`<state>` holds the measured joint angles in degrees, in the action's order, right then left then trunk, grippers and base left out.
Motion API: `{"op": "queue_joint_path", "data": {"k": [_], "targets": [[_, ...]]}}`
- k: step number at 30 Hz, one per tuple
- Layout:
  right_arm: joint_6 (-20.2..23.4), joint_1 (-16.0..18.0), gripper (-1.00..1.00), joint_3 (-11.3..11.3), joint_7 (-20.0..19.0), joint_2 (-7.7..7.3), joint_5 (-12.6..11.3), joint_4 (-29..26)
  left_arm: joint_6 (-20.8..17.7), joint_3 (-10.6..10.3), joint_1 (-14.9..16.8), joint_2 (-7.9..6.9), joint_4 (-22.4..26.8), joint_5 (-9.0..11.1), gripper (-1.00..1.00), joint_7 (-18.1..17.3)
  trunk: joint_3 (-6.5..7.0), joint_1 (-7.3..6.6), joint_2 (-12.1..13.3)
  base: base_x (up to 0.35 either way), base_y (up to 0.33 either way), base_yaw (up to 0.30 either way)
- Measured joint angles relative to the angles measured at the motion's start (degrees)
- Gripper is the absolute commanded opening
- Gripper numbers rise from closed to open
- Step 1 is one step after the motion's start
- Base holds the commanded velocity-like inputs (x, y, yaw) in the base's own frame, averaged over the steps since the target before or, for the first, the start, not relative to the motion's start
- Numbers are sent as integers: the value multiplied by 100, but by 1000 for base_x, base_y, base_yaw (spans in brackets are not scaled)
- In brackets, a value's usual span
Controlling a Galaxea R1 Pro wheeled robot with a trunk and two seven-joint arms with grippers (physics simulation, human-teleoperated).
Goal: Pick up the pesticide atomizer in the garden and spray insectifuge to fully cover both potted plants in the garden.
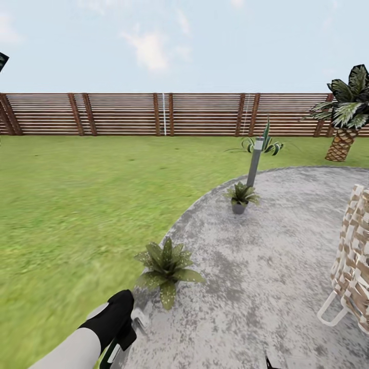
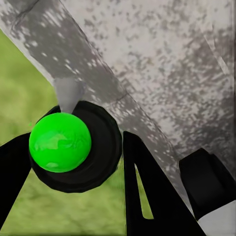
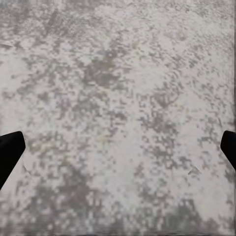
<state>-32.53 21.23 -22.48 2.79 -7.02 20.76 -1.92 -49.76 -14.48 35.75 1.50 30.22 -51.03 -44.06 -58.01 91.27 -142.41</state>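
Here, the left gripper (image 2: 73, 196) clamps a spray bottle with a bright green knob beside the near speckled-leaf potted plant (image 1: 166, 266) on the grey stone patio (image 1: 266, 287). The right gripper (image 3: 118, 152) hangs over the patio, fingers spread apart.

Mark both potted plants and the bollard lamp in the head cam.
near potted plant (image 1: 166, 264): head view, centre of its leaf rosette.
far potted plant (image 1: 239, 207): head view, on its grey pot.
bollard lamp (image 1: 253, 166): head view, middle of the grey post.
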Motion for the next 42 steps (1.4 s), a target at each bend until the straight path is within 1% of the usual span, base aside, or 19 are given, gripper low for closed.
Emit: {"op": "queue_joint_path", "data": {"k": [10,11,14,15,17,18,19,20,21,23,24,26,27,29,30,32,33,35,42], "targets": [[-7,0,100,-1,0,-25,-1,-12,35,5,0,40,21,14,-100,-9,0,-2,0,-16,0,0],[-3,0,100,-1,-1,-33,-3,-16,149,6,0,46,24,16,-100,-9,0,-2,0,0,0,0],[1,0,100,9,-23,-53,29,-166,803,34,0,46,24,0,-100,-14,0,-2,0,0,0,0],[1,1,100,25,-31,-62,78,-283,890,40,0,42,22,-5,-100,-16,0,-2,0,0,0,0],[19,1,100,188,-196,-74,377,-791,1071,47,2,37,24,15,-100,-30,0,-2,0,0,0,0],[34,1,100,339,-599,-70,693,-1096,1290,43,6,32,25,97,-100,-37,1,-2,0,0,0,0],[41,1,100,431,-1194,-68,948,-1343,1567,36,8,18,21,223,-100,-44,1,-2,0,0,0,0],[47,1,100,476,-1847,-71,1099,-1569,1842,24,8,4,16,384,-100,-57,0,-2,0,0,0,0],[63,6,100,497,-2435,-73,1182,-1792,2048,14,15,-9,12,548,-100,-71,1,-2,0,0,0,0],[304,46,100,516,-3265,-75,1238,-2176,2245,1,39,-35,14,761,-100,-92,1,-2,0,0,0,0],[727,93,100,544,-4197,-77,1239,-2779,2575,-10,74,-56,-10,840,-100,-106,1,-3,0,0,0,0],[792,97,100,546,-4991,-76,1265,-3259,2962,-22,86,-62,-42,840,-100,-119,1,-2,0,0,0,0],[797,101,100,550,-5233,-72,1315,-3372,3056,-31,87,-66,-51,834,-100,-144,0,-2,0,0,0,0],[808,121,100,642,-5479,-11,1754,-3561,3454,-36,89,-59,-61,804,-100,-434,0,-2,0,0,0,0],[819,194,100,1001,-5514,64,1967,-3598,3690,-38,89,-53,-64,782,-100,-657,0,-2,0,0,0,0],[892,477,100,1335,-5550,166,2032,-3591,3793,-57,89,-53,-65,782,-100,-778,1,-2,0,0,0,0],[980,614,-100,1398,-5604,222,2045,-3581,3816,-62,88,-53,-64,785,-100,-800,1,-2,0,0,0,0],[1177,834,-100,1460,-6021,426,2058,-3600,3948,-83,81,-32,-64,771,-100,-822,1,-2,0,0,0,0],[1203,1038,-100,1464,-6545,676,2058,-3607,3988,-63,66,40,-64,772,-100,-820,0,-2,0,0,0,0]]}}
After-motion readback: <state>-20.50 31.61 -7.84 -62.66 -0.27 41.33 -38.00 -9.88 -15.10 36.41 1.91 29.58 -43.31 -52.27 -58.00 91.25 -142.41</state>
